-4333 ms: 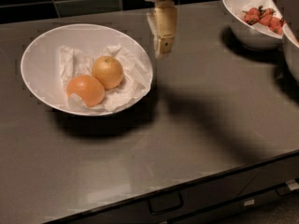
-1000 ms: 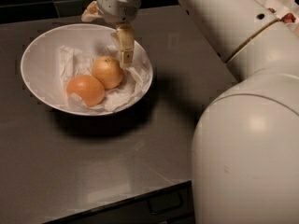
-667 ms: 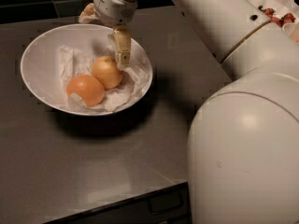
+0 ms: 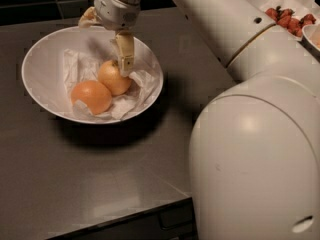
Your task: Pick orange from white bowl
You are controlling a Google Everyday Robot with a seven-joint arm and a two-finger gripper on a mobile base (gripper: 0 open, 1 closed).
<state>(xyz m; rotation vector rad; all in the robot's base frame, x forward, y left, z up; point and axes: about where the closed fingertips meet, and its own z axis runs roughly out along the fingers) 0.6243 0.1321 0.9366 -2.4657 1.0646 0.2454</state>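
The white bowl stands on the dark table at the left, lined with crumpled white paper. Two round fruits lie in it, touching each other. The orange is the paler, yellowish one, at the bowl's middle. A deeper orange fruit lies in front of it to the left. My gripper reaches down into the bowl from above, its tip at the orange's upper right side. Whether it touches the orange is not clear.
My white arm fills the right half of the view and hides the table there. A white bowl with red berries stands at the back right. The table's front edge runs along the bottom.
The gripper has moved from right of the bowl into it, and over the last second has come a little lower and left, down to the orange. The fruits have not moved.
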